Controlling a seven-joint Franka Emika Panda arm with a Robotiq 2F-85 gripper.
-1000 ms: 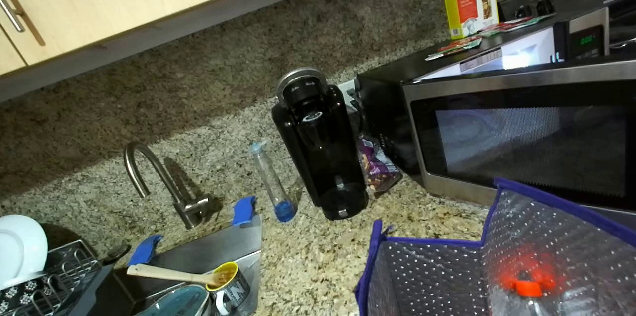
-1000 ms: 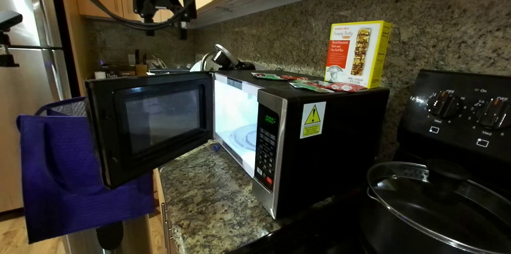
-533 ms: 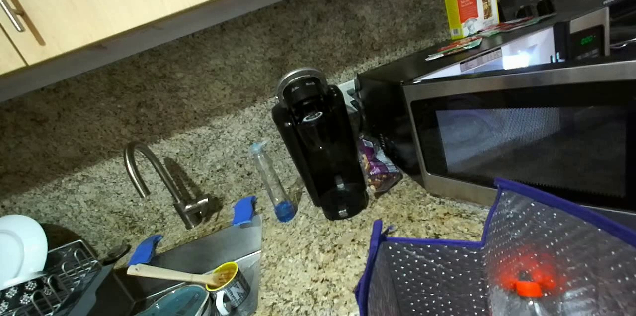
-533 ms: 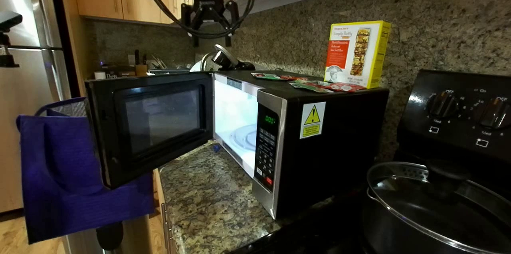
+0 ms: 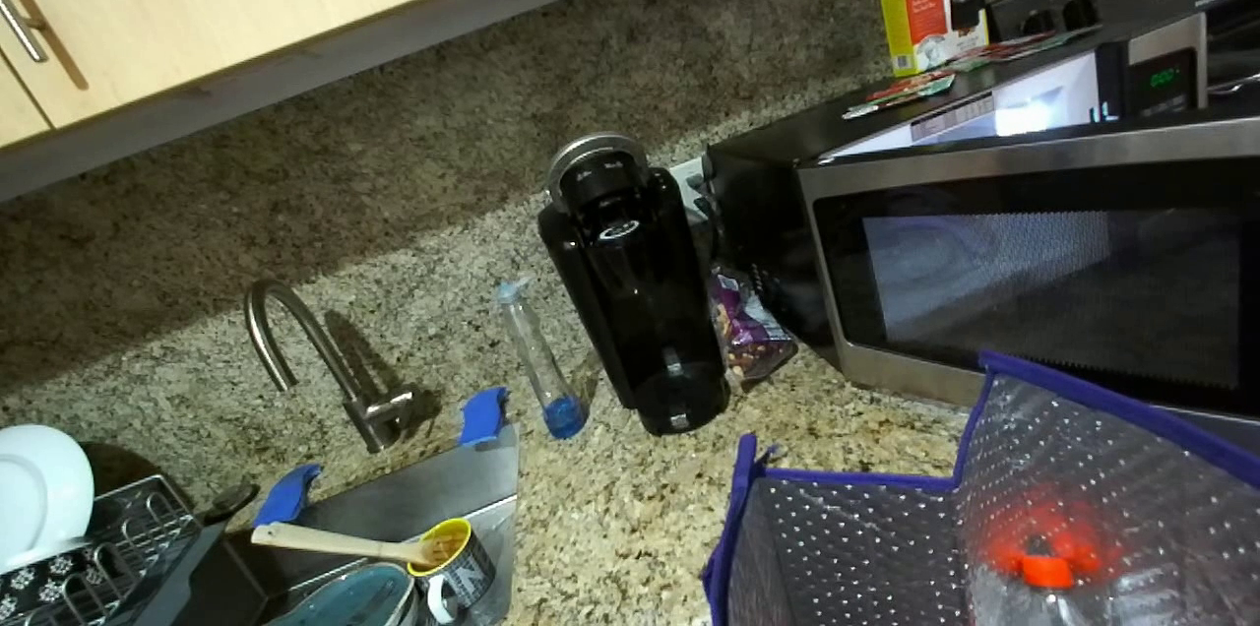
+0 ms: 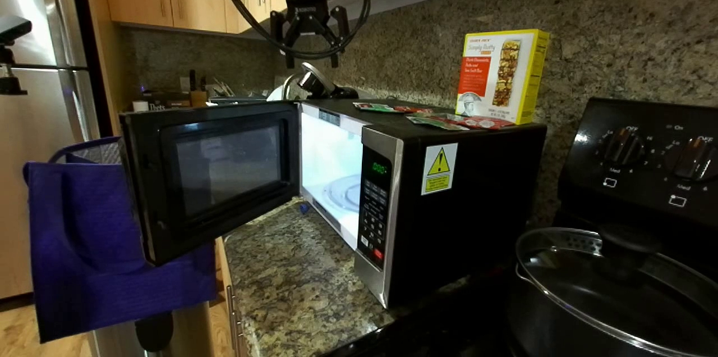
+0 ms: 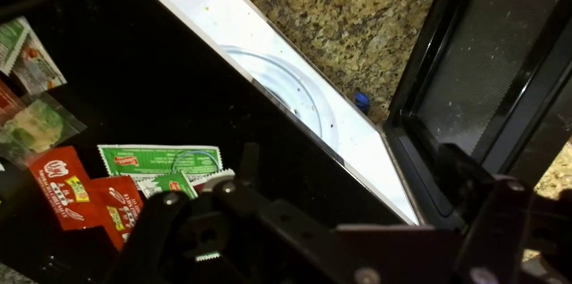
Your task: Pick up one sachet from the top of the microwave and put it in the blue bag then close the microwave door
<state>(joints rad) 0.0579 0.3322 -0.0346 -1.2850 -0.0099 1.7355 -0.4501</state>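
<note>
Several flat sachets lie on top of the microwave [image 6: 465,205]. A green-and-white sachet [image 7: 156,159] shows in the wrist view, partly overlapped by other packets; sachets also show in both exterior views [image 6: 437,121] [image 5: 906,93]. My gripper [image 6: 312,59] is open and empty, held in the air above the far part of the microwave. In the wrist view the gripper [image 7: 351,154] has its fingers wide apart, to the right of the green sachet. The microwave door [image 6: 224,169] stands open. The blue bag [image 6: 101,233] is behind it; its lined inside [image 5: 856,547] shows in an exterior view.
A yellow-and-white box [image 6: 499,76] stands on the microwave beside the sachets. A black coffee maker [image 5: 640,301] and a snack bag [image 5: 748,331] are beside the microwave. A pot [image 6: 611,289] sits on the stove. Cabinets [image 5: 246,6] hang above.
My gripper has moved toward the microwave: rightward and slightly lower in one view, and into view in front of the yellow box. It stays open. The sachets, door and bag have not moved.
</note>
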